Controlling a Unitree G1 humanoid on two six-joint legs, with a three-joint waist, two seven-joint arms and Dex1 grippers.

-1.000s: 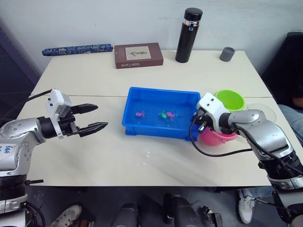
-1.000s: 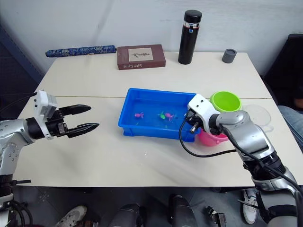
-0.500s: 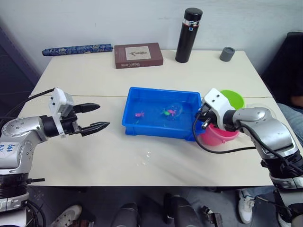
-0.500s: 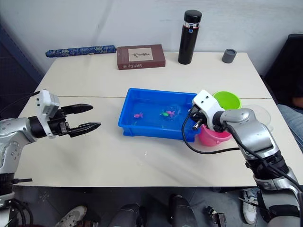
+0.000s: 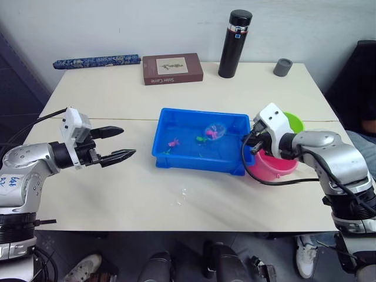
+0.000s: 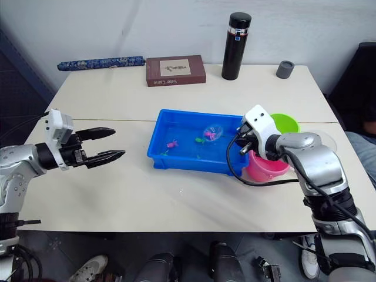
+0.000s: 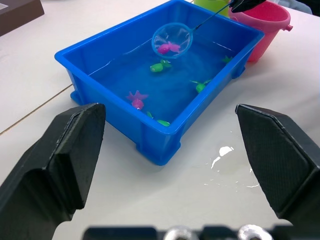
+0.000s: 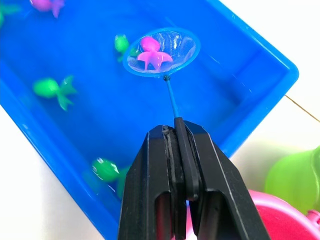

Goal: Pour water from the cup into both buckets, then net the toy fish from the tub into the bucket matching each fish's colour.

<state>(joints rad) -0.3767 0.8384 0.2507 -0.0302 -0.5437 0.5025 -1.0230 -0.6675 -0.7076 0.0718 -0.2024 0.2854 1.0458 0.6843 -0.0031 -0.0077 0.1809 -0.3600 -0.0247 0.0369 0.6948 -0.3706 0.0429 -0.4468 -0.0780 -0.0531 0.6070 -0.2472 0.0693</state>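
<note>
A: How far has the fishing got?
B: A pink fish point(image 8: 149, 52) is held in the net point(image 8: 161, 52), pinched by the right gripper point(image 8: 176, 135) above the tub point(image 5: 167, 158); the pink bucket point(image 5: 265, 171) at three o'clock awaits. Other fish remain; the left gripper point(image 5: 115, 144) is spread, empty

Bare table point(image 5: 117, 194) left of tub point(image 5: 167, 155)

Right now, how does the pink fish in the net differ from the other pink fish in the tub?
The netted pink fish lies in the net, lifted above the water; the other pink fish sits loose in the tub. The netted one is near the tub's far side, the loose one nearer the left pincer. Both are tiny and pink.
</note>
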